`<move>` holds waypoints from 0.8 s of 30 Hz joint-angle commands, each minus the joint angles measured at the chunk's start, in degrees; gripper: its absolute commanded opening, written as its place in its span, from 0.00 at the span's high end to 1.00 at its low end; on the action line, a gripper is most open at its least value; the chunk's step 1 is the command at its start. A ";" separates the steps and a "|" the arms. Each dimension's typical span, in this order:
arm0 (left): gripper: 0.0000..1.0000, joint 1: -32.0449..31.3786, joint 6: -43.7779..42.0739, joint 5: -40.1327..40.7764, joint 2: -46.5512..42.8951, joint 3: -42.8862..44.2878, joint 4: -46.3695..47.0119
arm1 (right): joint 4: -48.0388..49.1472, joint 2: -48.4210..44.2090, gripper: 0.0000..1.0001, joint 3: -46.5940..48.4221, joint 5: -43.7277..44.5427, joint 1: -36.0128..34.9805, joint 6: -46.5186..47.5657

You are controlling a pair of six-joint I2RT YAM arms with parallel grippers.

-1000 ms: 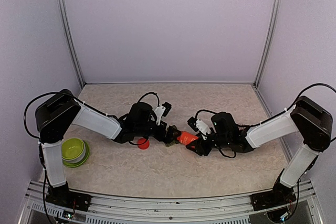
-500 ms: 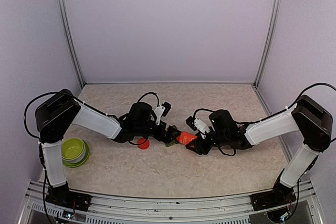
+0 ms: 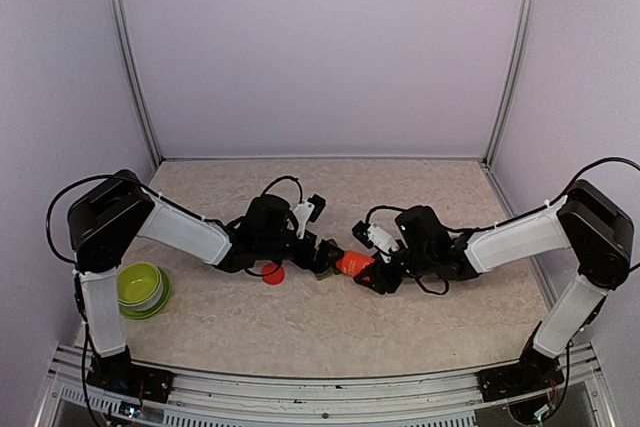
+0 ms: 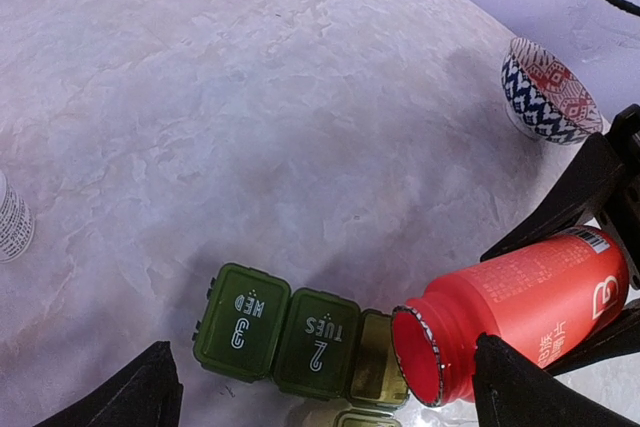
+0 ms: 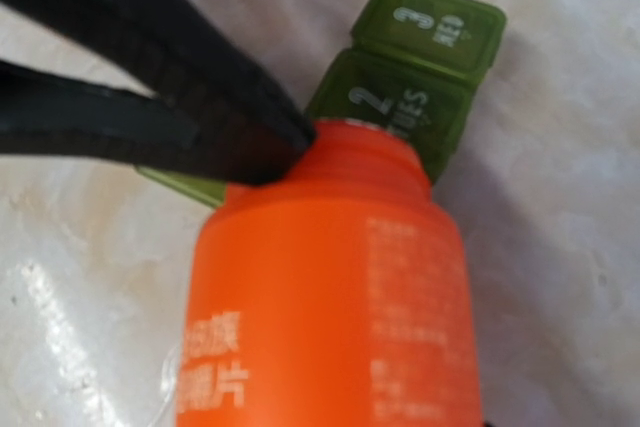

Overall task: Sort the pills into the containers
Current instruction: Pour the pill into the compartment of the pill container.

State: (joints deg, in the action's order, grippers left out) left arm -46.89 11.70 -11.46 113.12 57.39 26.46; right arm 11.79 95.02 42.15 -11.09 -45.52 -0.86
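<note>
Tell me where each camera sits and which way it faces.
Top external: above and behind, looking down at the table; both arms meeting at the red bottle.
Left wrist: low over the table, facing the green pill organizer; own open fingers at bottom corners.
Right wrist: behind the held bottle, looking along it to the organizer; left gripper's dark finger upper left.
Both wrist views share bottle and organizer.
</note>
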 commanded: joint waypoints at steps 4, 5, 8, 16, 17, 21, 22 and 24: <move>0.01 -0.39 -0.54 -0.98 1.58 1.15 -1.06 | 2.16 -1.96 1.00 3.75 -1.22 0.08 0.60; 0.01 -0.39 -0.52 -0.94 1.58 1.15 -1.05 | 1.76 -1.87 1.00 3.93 -1.06 0.08 0.60; 0.01 -0.39 -0.50 -0.95 1.58 1.17 -1.02 | 1.04 -1.76 1.00 4.46 -0.97 0.08 0.73; 0.01 -0.39 -0.49 -0.93 1.66 1.23 -1.05 | -0.67 -1.34 1.00 5.94 -0.95 0.00 0.93; 0.01 -0.39 -0.52 -0.97 1.66 1.24 -1.06 | -1.03 -1.26 1.00 6.20 -0.96 -0.01 0.95; 0.01 -0.39 -0.50 -0.93 1.66 1.21 -1.09 | -2.57 -0.94 1.00 7.33 -0.57 -0.14 1.10; 0.01 -0.39 -0.54 -0.97 1.66 1.21 -1.10 | -2.99 -0.83 1.00 7.66 -0.47 -0.18 1.17; 0.01 -0.39 -0.54 -0.98 1.65 1.18 -1.14 | -3.62 -0.67 1.00 8.15 -0.45 -0.25 1.34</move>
State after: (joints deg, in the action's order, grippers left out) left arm -46.78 11.73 -11.31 113.34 57.60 26.50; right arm 4.27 95.02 46.28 -10.35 -45.52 -0.56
